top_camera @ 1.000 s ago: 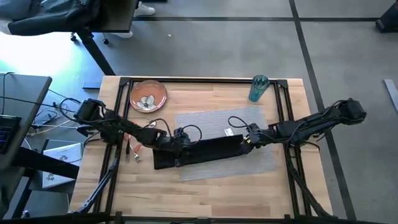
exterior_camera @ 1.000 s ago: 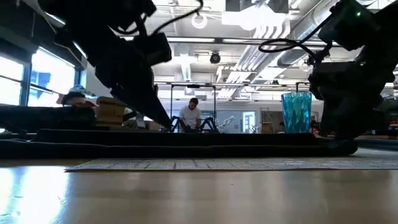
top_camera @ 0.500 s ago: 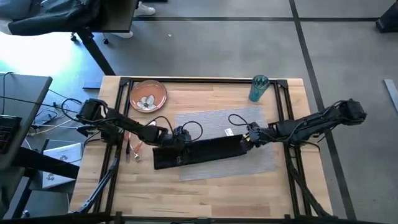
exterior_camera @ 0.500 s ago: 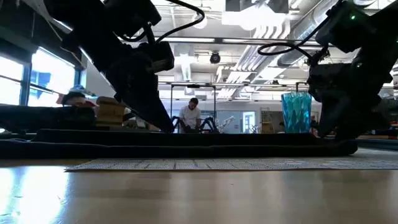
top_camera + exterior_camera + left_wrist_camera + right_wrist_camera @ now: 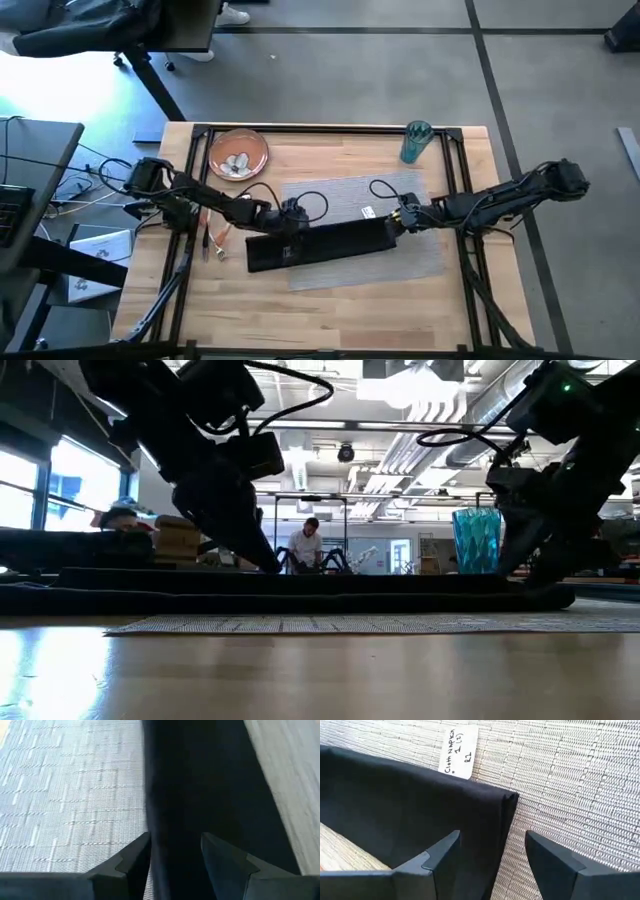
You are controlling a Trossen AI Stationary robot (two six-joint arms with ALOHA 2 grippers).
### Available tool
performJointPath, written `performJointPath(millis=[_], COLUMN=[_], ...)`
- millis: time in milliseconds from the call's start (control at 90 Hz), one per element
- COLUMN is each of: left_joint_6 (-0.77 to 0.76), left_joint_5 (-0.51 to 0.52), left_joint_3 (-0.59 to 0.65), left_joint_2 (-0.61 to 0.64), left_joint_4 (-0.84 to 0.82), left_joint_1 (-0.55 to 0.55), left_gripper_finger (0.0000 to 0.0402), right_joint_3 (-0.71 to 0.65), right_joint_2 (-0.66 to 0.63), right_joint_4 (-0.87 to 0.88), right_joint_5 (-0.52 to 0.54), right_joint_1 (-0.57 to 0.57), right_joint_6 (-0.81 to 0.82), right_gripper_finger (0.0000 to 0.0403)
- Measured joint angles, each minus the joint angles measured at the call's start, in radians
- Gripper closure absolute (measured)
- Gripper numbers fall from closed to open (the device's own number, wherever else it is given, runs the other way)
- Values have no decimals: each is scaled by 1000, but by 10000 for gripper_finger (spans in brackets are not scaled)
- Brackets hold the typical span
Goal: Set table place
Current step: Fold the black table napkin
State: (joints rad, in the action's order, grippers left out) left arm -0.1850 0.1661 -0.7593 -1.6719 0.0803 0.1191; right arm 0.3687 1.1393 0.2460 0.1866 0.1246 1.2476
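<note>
A black napkin (image 5: 320, 245), folded into a long strip, lies flat across the near part of the grey placemat (image 5: 400, 195), its left end on the bare table (image 5: 330, 320). My left gripper (image 5: 175, 852) stands open low over the napkin's far long edge (image 5: 150, 795), left of the middle. My right gripper (image 5: 492, 845) is open just above the napkin's right end, and the far right corner (image 5: 510, 798) shows ahead of its fingers. The orange-brown plate (image 5: 238, 155) sits at the far left and the teal cup (image 5: 415, 142) at the far right. Orange-handled cutlery (image 5: 212, 240) lies on the table at the left. My left gripper points slanting down at the napkin's far long edge, one finger (image 5: 132, 857) over the placemat side and the other (image 5: 220, 857) over the black cloth. I cannot tell whether the fingertips touch the cloth.
A white paper label (image 5: 460, 752) lies on the placemat beside the napkin's far right corner. The plate holds some pale bits (image 5: 237, 162). Black rails (image 5: 330, 128) frame the table. Bare wood lies along the near edge.
My right gripper has risen a little off the napkin's right end. My left gripper has shifted slightly toward the table's far right. The napkin lies as before.
</note>
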Motion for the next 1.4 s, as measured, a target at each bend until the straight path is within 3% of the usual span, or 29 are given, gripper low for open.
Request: performJointPath(millis=[200, 678, 1089, 1400], left_joint_6=[-76, -154, 28, 9], left_joint_5=[0, -56, -149, -189], left_joint_3=[0, 0, 0, 0], left_joint_2=[0, 1, 1, -51], left_joint_4=[-2, 32, 23, 28], left_joint_1=[-15, -16, -14, 3], left_gripper_finger=[245, 245, 245, 245], right_joint_3=[-16, -69, -72, -74], right_joint_2=[31, 74, 77, 79], right_joint_4=[19, -141, -203, -293], right_joint_5=[3, -13, -44, -99], right_joint_1=[0, -9, -13, -12], right_joint_6=[-14, -64, 13, 14], right_gripper_finger=[201, 201, 201, 201])
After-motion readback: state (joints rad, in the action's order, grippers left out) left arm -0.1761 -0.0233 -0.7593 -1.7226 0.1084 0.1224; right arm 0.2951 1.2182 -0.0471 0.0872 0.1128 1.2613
